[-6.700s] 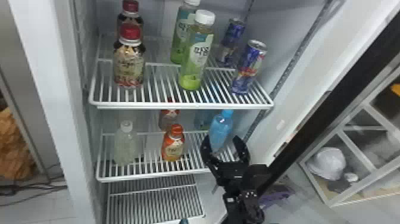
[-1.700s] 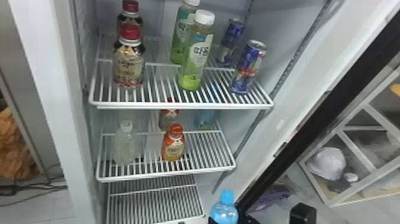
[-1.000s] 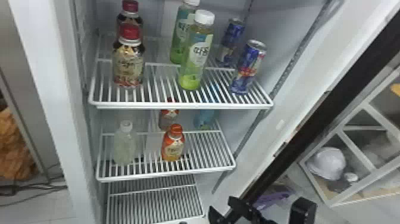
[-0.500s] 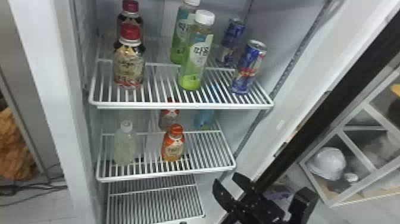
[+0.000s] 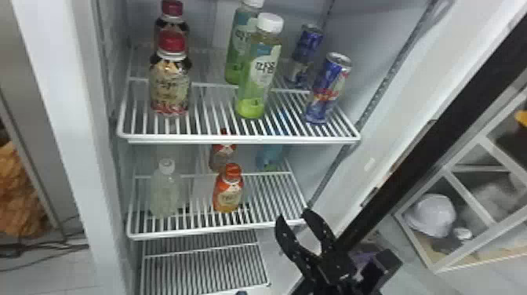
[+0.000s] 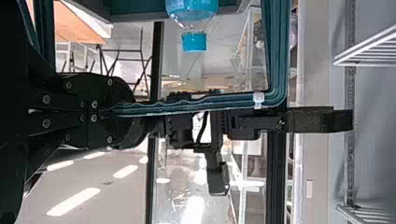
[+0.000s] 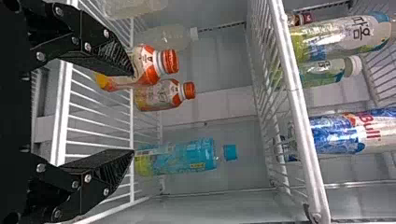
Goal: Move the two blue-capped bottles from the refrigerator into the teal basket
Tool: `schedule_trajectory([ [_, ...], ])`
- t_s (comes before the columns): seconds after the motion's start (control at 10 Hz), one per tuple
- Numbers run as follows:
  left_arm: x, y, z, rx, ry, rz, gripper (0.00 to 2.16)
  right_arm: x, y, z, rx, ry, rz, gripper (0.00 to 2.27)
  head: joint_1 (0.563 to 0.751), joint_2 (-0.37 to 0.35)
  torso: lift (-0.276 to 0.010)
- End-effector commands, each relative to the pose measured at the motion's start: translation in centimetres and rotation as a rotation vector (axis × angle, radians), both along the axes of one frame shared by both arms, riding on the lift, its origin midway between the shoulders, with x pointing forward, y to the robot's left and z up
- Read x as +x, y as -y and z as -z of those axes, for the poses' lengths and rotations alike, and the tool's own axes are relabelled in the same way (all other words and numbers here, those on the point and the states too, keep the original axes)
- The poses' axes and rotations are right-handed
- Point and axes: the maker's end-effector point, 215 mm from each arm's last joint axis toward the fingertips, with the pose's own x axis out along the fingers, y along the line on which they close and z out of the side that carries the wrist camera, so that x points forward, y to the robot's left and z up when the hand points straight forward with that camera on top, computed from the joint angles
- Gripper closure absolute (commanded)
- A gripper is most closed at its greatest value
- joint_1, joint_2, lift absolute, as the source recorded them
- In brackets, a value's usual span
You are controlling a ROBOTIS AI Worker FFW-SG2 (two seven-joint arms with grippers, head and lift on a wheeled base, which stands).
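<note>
My right gripper (image 5: 294, 215) stands open at the front right corner of the middle shelf; in the right wrist view the right gripper (image 7: 133, 112) has nothing between its fingers. A blue-capped bottle (image 5: 271, 157) is upright at the back right of that shelf, and in the right wrist view this blue bottle (image 7: 180, 157) lies beyond the lower finger. In the left wrist view, my left gripper (image 6: 105, 112) is shut on nothing by the teal basket (image 6: 276, 46). Another blue-capped bottle (image 6: 192, 9) is within the basket's frame; its tilt I cannot tell.
An orange-capped bottle (image 5: 228, 190) and a clear white-capped bottle (image 5: 165, 192) share the middle shelf (image 5: 219, 229). Above, the upper shelf (image 5: 243, 139) carries several bottles and two cans. The black door edge (image 5: 435, 145) runs diagonally beside the right arm.
The blue-capped bottle from the middle shelf's front right was carried down by the right gripper and let go. Since then, the gripper has come back, open, to the shelf's corner.
</note>
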Motion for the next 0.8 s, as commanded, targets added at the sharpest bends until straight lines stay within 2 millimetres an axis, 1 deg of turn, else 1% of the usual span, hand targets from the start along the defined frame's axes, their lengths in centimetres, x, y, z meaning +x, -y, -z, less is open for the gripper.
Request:
schedule_trajectory([
  [0.0, 0.1, 0.0, 0.0, 0.0, 0.001, -0.002, 1.17, 1.5, -0.1, 0.0, 0.003, 0.058, 0.02, 0.47, 0.695, -0.35, -0.136],
  [0.1, 0.1, 0.0, 0.0, 0.0, 0.001, -0.002, 1.17, 2.7, 0.3, 0.0, 0.003, 0.097, 0.05, 0.47, 0.695, -0.35, -0.136],
  [0.3, 0.1, 0.0, 0.0, 0.002, 0.003, -0.001, 1.17, 5.0, 0.4, 0.3, 0.009, 0.134, 0.083, 0.47, 0.695, -0.35, -0.136],
  [0.5, 0.2, 0.0, 0.1, 0.005, 0.006, 0.0, 1.17, 7.0, 0.4, -0.1, 0.011, 0.169, 0.108, 0.47, 0.695, -0.35, -0.136],
  [0.7, 0.3, 0.0, 0.1, 0.006, 0.007, -0.003, 1.17, 8.9, 0.3, 0.7, 0.014, 0.182, 0.148, 0.47, 0.695, -0.35, -0.136],
])
